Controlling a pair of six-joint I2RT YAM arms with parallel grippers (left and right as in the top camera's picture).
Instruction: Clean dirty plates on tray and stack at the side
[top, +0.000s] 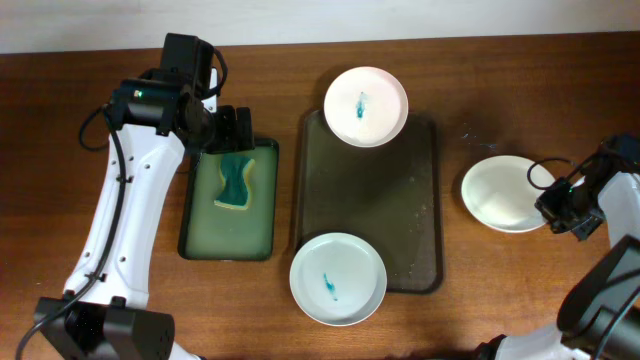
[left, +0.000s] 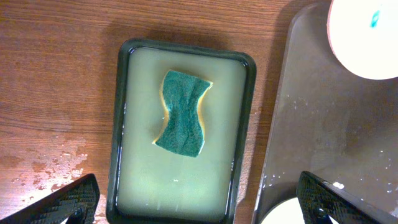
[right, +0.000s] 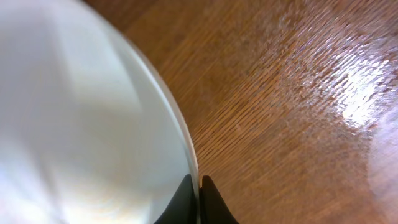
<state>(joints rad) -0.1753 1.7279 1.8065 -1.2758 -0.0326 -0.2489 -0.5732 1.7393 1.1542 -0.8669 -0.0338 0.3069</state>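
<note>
Right hand (right: 199, 190) pinches the rim of the plate (top: 500, 193).

**Fig. Pose of the two arms (overhead and wrist views)**

Left arm (top: 120, 215): a long white link rises from a black base joint at the near left edge to a black housing at the far side, where a green indicator light shows. From there the wrist turns inward. The left gripper (top: 234, 128) points down, and its dark, textured fingers (left: 74, 198) are spread wide, one at each lower corner of the wrist view.

Right arm (top: 622, 200): white links enter from the near right corner and fold inward, with a cable looped at the wrist. The right gripper (top: 558, 207) has its jaws pinched onto the rim of a white plate (top: 500, 192), and its fingertips (right: 214, 208) nearly meet there.
</note>
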